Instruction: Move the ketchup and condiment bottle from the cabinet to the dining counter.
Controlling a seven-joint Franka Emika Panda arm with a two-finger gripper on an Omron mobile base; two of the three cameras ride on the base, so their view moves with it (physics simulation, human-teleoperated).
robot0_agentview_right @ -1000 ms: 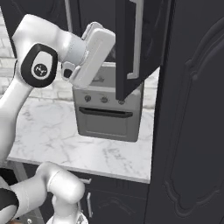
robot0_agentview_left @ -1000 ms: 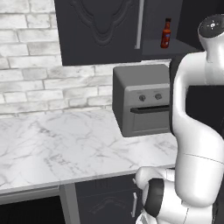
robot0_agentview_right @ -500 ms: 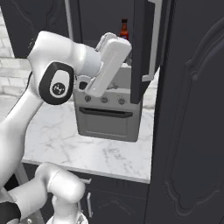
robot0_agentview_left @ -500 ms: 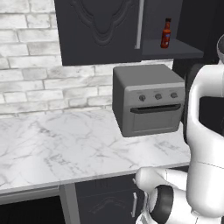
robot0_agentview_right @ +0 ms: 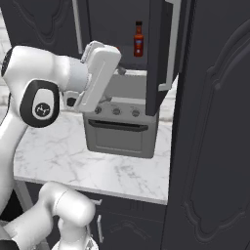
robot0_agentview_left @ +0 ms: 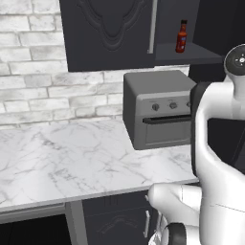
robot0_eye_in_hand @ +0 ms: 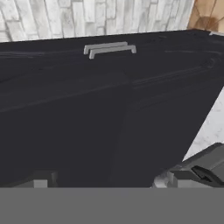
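The condiment bottle [robot0_agentview_left: 181,37] [robot0_agentview_right: 139,40] stands upright on the open shelf of the dark cabinet [robot0_agentview_left: 110,33]. The cabinet's right door [robot0_agentview_right: 160,53] is swung open and its left door is closed. My gripper [robot0_agentview_right: 118,71] hangs open and empty just above the toaster oven's top, below and left of the bottle and apart from it. In the hand view its two grey fingertips [robot0_eye_in_hand: 39,179] stand wide apart in front of a dark panelled surface. The ketchup and the dining counter are out of view.
A grey toaster oven [robot0_agentview_left: 158,112] [robot0_agentview_right: 119,127] sits on the marble counter [robot0_agentview_left: 62,158] against the brick wall, right under the open shelf. A tall dark cupboard [robot0_agentview_right: 215,136] closes off the right side. Two silver bar handles [robot0_eye_in_hand: 109,48] show on the dark panel.
The arm has swung down and the hand has dropped lower and leftward, uncovering the bottle in the right base view. The jaws stayed open and the base has not moved.
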